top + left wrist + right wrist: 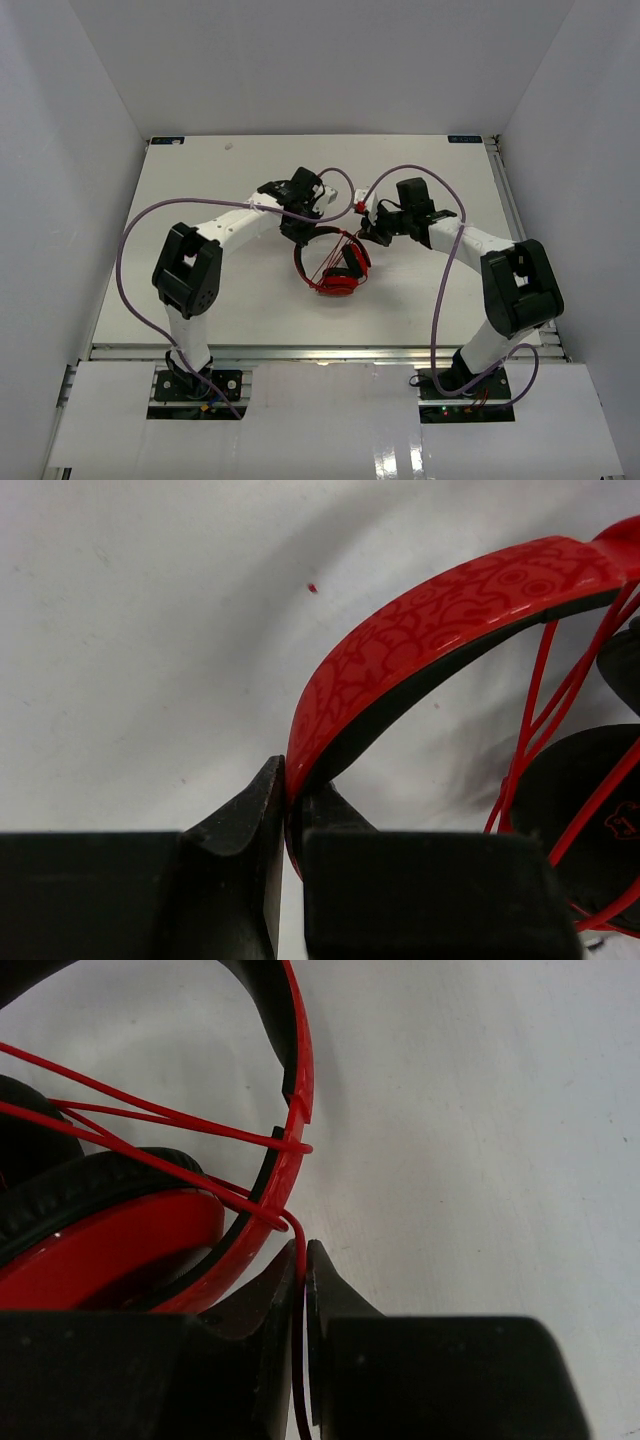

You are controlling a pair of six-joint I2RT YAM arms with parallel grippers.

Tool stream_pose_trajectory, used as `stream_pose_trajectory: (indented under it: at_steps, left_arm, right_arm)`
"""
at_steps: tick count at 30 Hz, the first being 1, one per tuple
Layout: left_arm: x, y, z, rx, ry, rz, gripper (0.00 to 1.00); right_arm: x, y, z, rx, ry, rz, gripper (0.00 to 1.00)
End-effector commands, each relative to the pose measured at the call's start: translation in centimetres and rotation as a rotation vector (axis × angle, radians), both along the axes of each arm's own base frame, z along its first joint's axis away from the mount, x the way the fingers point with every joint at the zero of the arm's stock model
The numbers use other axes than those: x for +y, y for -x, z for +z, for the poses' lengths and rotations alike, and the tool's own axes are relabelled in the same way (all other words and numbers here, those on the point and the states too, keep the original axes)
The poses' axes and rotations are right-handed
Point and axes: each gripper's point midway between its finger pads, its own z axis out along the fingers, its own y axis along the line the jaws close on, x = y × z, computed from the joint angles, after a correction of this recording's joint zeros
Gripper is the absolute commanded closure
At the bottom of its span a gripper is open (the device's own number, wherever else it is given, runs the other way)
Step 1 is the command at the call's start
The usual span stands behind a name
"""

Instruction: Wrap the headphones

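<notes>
A white desk (250, 310) is enclosed by plain white walls on three sides. The headphones (337, 284) are found near the middle of the desk, slightly closer to the near edge than to the far edge, between the two arms. Their headband (440, 610) (red and patterned on the outside, black on the inside) is gripped by the left jaws, which are closed on the middle part of the band in the left wrist view. Several strands of the thin red cable (150, 1115) are stretched across the space between the headband and the black ear pads (60, 1190). In the right wrist view two strands are seen passing over the edge of the band. One of them runs down into the right jaws, which are pressed narrowly together on it, just beside the red ear cup (100, 1255). Purple robot cables (405, 167) are looped from both arms above the desk.
</notes>
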Motion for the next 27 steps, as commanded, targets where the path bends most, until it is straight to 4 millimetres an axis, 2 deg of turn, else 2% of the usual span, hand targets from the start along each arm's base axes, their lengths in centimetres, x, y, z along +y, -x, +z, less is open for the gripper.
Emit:
stream_pose_trajectory:
  at_steps: [1, 4, 9, 11, 13, 18, 23, 25, 27]
  left_arm:
    - [-0.6, -3.1, 1.5, -0.103, 0.001, 0.058, 1.0]
    - [-0.7, -3.3, 0.2, -0.08, -0.01, 0.057, 1.0]
    - [-0.8, -3.2, -0.5, -0.063, -0.007, 0.091, 0.97]
    - [-0.7, -3.1, -0.5, -0.061, -0.006, 0.092, 0.88]
    - [-0.7, -3.1, -0.1, -0.069, -0.003, 0.095, 0.72]
    - [-0.4, -2.6, 1.0, -0.077, 0.008, 0.094, 0.44]
    - [-0.5, -1.9, 2.2, -0.077, 0.044, 0.098, 0.35]
    - [-0.7, -1.7, 2.9, -0.075, 0.068, 0.105, 0.3]
    - [-0.9, -1.7, 4.7, -0.101, 0.102, 0.113, 0.26]
  right_arm:
    - [0.7, -4.1, 1.8, -0.099, -0.032, -0.059, 0.88]
    - [0.7, -4.6, 0.7, -0.069, -0.029, -0.089, 0.86]
    - [0.6, -5.4, 0.5, -0.065, -0.02, -0.125, 0.8]
    - [0.3, -6.0, 0.5, -0.067, -0.01, -0.156, 0.74]
    - [0.0, -6.4, 0.7, -0.071, -0.006, -0.183, 0.7]
    - [-1.1, -7.2, 2.1, -0.081, -0.006, -0.255, 0.64]
    - [-2.3, -7.1, 3.8, -0.07, -0.006, -0.3, 0.56]
    - [-2.7, -6.7, 5.4, -0.09, -0.017, -0.309, 0.54]
    - [-3.4, -5.5, 6.2, -0.063, -0.021, -0.318, 0.49]
